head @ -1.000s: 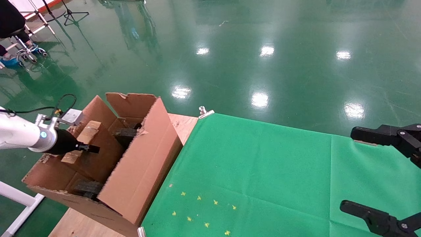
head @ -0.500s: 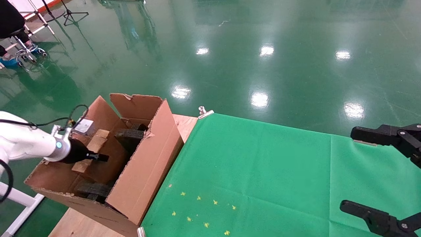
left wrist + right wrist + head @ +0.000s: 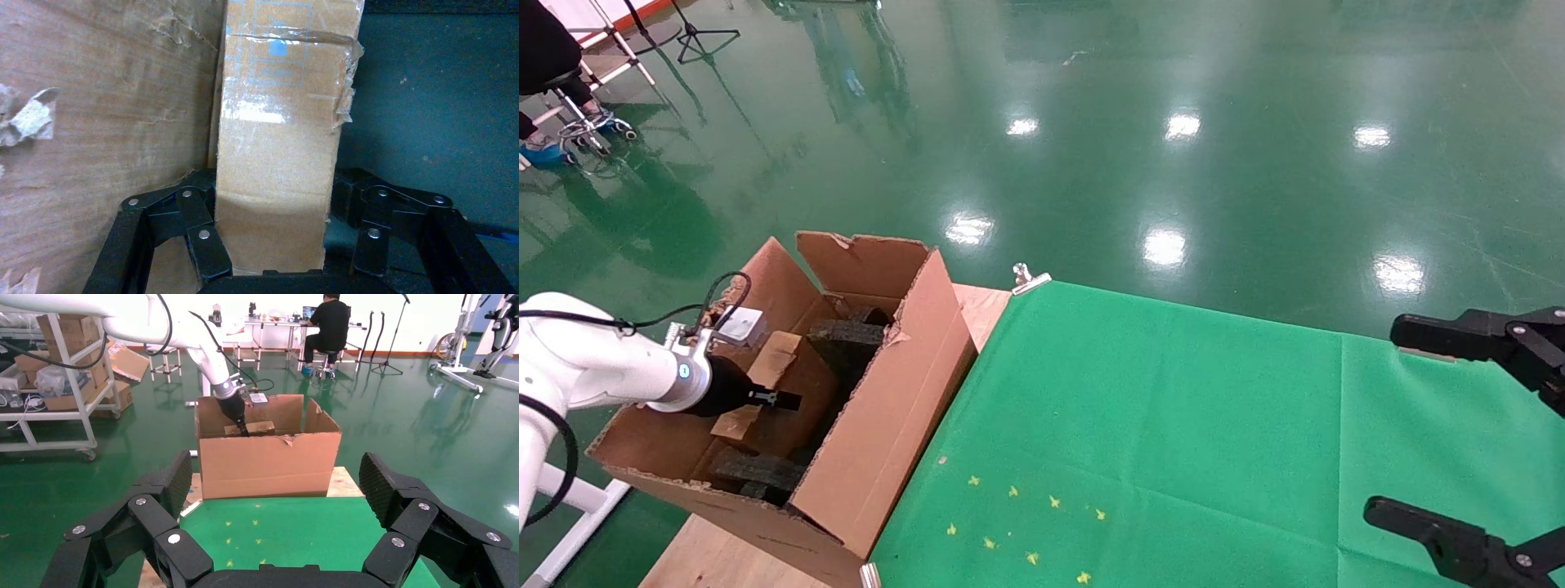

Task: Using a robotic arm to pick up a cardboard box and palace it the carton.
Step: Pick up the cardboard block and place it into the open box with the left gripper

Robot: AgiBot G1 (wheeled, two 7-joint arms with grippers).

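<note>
Glossy green flooring (image 3: pixel 1173 98) is filling the background of the head view, with a green cloth (image 3: pixel 1173 425) lying over a wooden table (image 3: pixel 977 306). At that table's left end the carton (image 3: pixel 878 425) is standing with its flaps upright and dark foam blocks (image 3: pixel 846 339) showing inside. The robotic arm (image 3: pixel 592 367) is reaching over the carton's left wall, its left gripper (image 3: pixel 776 399) clamping the cardboard box (image 3: pixel 776 384) — the box is being lowered into the carton, beside the foam. The right gripper (image 3: pixel 1475 425) is hanging over the cloth, well apart from the carton, fingers spread wide and holding nothing.

Left wrist view: the left gripper (image 3: pixel 269 245) is pressing its black linked fingers (image 3: pixel 202 239) against both sides of the cardboard box (image 3: pixel 281 141), whose taped end is hanging beside the carton's inner wall (image 3: pixel 104 122).

Right wrist view: the right gripper (image 3: pixel 275 496) is gaping open, empty — beyond it the carton (image 3: pixel 269 459) is standing at the table's far end, with the robotic arm (image 3: pixel 202 343) dipping into it and the cardboard box (image 3: pixel 254 427) showing just above the rim.
</note>
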